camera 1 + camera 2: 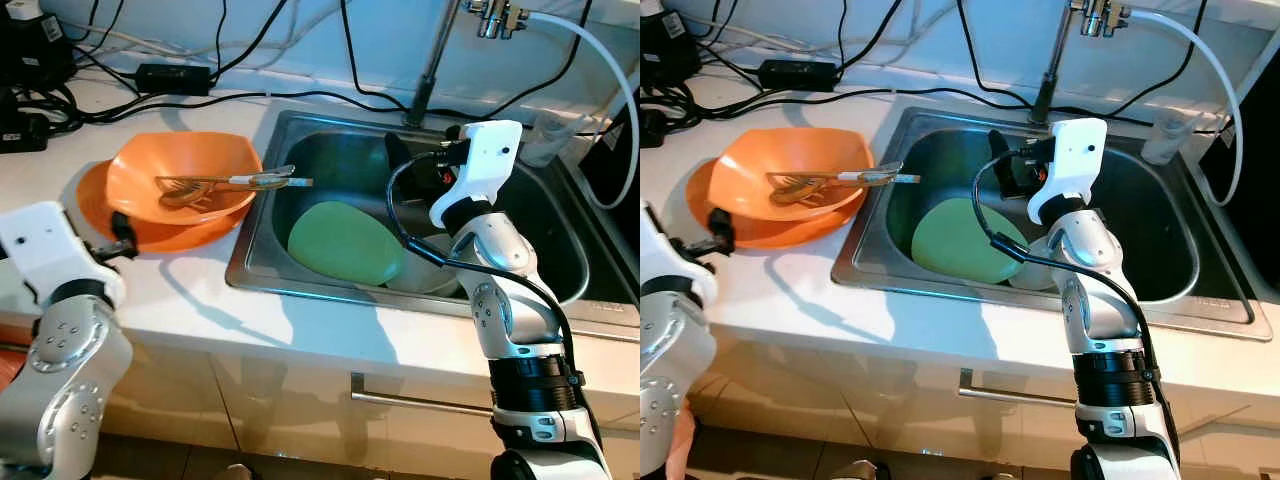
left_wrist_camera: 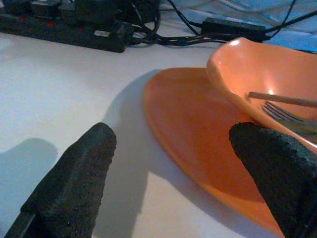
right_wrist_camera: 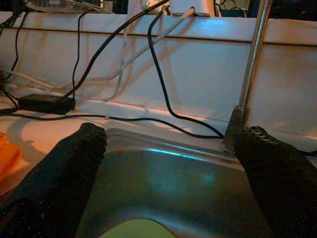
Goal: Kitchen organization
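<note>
Green plate [image 1: 345,243] lies in sink [image 1: 560,250] beneath open right claw [image 3: 168,148].

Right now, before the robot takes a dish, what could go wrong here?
The fork and another utensil lie loose across the orange bowl, which sits on the orange plate; lifting the stack may tip them out. The open left gripper is beside that plate's rim. The open right gripper hangs over the sink, near the faucet stem.
</note>
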`<state>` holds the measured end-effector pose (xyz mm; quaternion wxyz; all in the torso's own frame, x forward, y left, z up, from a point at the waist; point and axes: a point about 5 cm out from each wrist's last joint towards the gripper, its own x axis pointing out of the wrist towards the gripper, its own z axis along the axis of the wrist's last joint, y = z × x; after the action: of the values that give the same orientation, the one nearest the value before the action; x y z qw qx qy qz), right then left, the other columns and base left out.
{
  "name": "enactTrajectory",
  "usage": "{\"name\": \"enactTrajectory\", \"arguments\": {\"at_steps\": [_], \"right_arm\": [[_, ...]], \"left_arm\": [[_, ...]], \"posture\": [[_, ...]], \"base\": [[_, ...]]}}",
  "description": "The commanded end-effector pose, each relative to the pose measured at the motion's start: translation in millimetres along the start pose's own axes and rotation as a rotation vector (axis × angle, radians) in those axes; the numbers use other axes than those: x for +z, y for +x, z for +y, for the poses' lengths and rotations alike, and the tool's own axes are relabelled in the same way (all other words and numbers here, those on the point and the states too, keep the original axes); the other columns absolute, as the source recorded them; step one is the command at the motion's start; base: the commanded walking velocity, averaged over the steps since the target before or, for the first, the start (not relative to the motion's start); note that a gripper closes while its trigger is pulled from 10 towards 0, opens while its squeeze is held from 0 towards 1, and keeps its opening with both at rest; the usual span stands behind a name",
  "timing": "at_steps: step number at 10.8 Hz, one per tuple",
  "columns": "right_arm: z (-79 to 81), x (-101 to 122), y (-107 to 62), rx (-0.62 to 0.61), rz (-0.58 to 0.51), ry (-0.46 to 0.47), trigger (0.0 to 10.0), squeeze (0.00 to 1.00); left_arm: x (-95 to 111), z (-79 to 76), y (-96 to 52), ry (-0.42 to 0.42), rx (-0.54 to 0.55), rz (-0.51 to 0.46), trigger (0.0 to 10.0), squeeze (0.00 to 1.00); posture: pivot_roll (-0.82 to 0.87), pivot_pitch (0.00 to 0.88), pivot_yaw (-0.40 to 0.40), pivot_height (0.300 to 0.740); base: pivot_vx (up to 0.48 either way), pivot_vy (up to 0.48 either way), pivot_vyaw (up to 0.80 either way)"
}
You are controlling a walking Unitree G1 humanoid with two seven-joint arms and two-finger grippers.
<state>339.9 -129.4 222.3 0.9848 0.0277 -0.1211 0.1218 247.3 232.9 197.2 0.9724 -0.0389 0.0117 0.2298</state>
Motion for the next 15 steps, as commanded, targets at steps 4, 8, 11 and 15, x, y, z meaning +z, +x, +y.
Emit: {"name": "enactTrajectory", "arguments": {"at_steps": [4,8,11,15], "right_arm": [[-11.7,2.4,-1.4,-0.030,-0.003,-0.021,10.0,0.00],[-19.0,5.3,-1.2,-0.041,0.000,-0.045,10.0,0.00],[-19.3,4.2,-1.6,-0.042,0.002,-0.044,10.0,0.00],[-22.4,5.6,-0.9,-0.050,-0.002,-0.049,10.0,0.00]], "left_arm": [[16.0,-19.1,3.5,0.092,-0.093,-0.120,10.0,1.00],[16.3,-29.9,9.7,0.104,-0.128,-0.144,10.0,1.00],[9.7,-24.0,10.9,0.121,-0.100,-0.119,10.0,1.00],[-9.7,-16.0,12.6,0.120,-0.057,-0.034,10.0,1.00]], "posture": [[0.06,0.069,-0.074,0.740],[0.04,0.066,-0.081,0.740],[0.05,0.071,-0.081,0.740],[0.04,0.072,-0.080,0.740]], "base": [[0.000,0.000,0.00],[0.000,0.000,0.00],[0.000,0.000,0.00],[0.000,0.000,0.00]]}}
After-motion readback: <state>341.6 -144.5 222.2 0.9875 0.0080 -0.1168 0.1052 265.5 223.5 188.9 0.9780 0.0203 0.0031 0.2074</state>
